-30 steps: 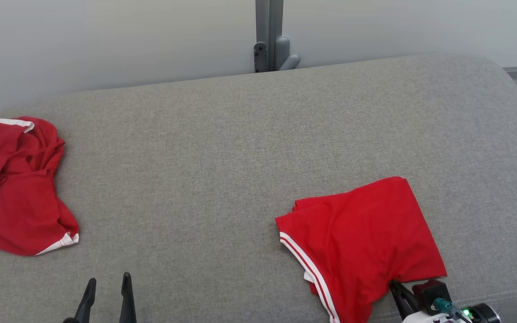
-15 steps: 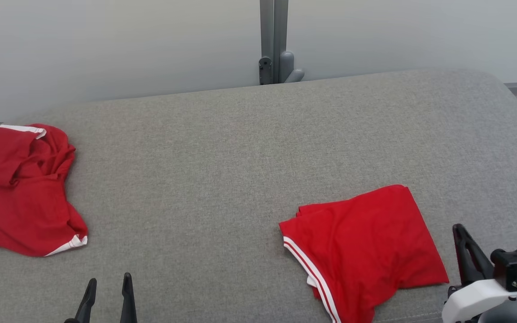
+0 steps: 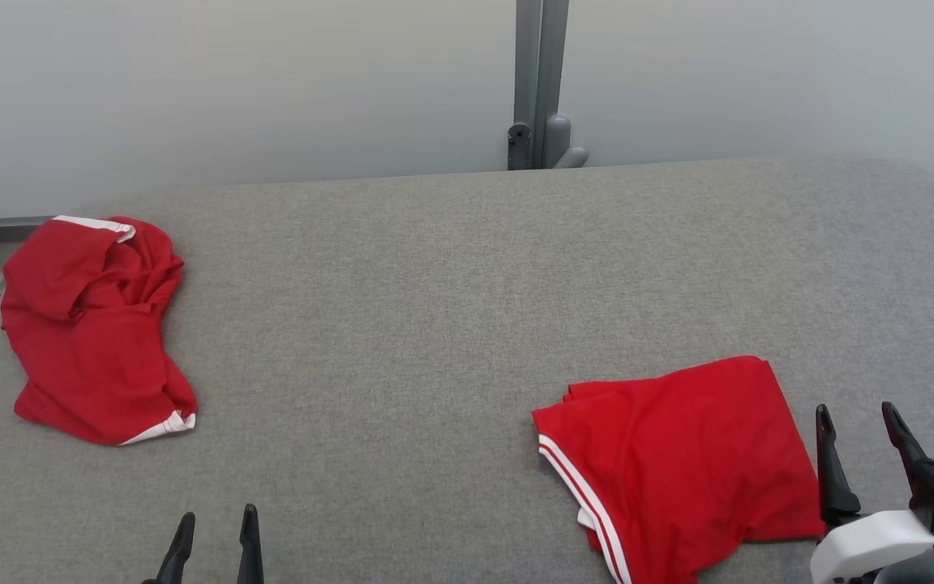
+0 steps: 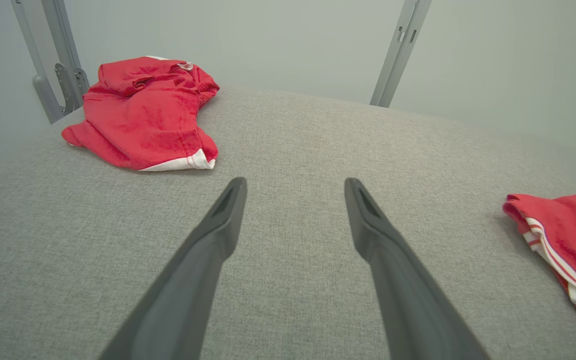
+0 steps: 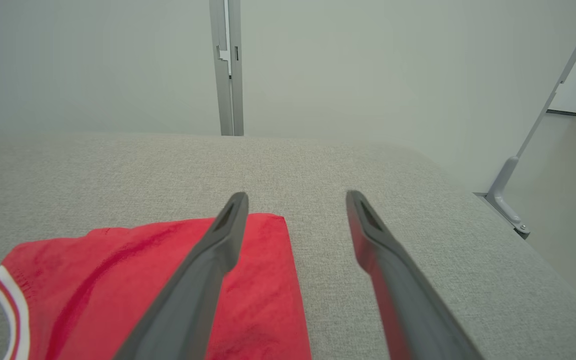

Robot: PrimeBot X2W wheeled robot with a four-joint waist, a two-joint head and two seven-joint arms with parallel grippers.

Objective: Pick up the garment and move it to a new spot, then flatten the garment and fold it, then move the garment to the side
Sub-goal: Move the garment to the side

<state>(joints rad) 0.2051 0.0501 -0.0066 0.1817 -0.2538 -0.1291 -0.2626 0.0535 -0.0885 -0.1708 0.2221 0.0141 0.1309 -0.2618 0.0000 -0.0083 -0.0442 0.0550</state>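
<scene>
A folded red garment (image 3: pixel 674 454) with white stripes lies flat at the near right of the grey padded surface (image 3: pixel 451 308); it also shows as the folded garment (image 5: pixel 168 285) in the right wrist view and the folded garment (image 4: pixel 563 240) at the left wrist view's right edge. My right gripper (image 3: pixel 858 422) stands open just right of it, holding nothing, its own view showing the right gripper (image 5: pixel 295 200) above the garment's right edge. A crumpled red garment (image 3: pixel 94 324) lies at the far left, the same crumpled garment (image 4: pixel 143 112) ahead of my open, empty left gripper (image 3: pixel 217 523), the left gripper (image 4: pixel 293 185).
A grey metal post (image 3: pixel 540 81) with a bracket stands behind the surface against a pale wall. The surface's right edge (image 5: pixel 468 210) drops to the floor beside another angled post (image 5: pixel 523 150). A wide stretch of grey fabric separates the two garments.
My right gripper has let go of the folded garment's near corner, risen to its right and opened. The head camera has shifted, so the scene sits lower and further right. The left gripper stayed put.
</scene>
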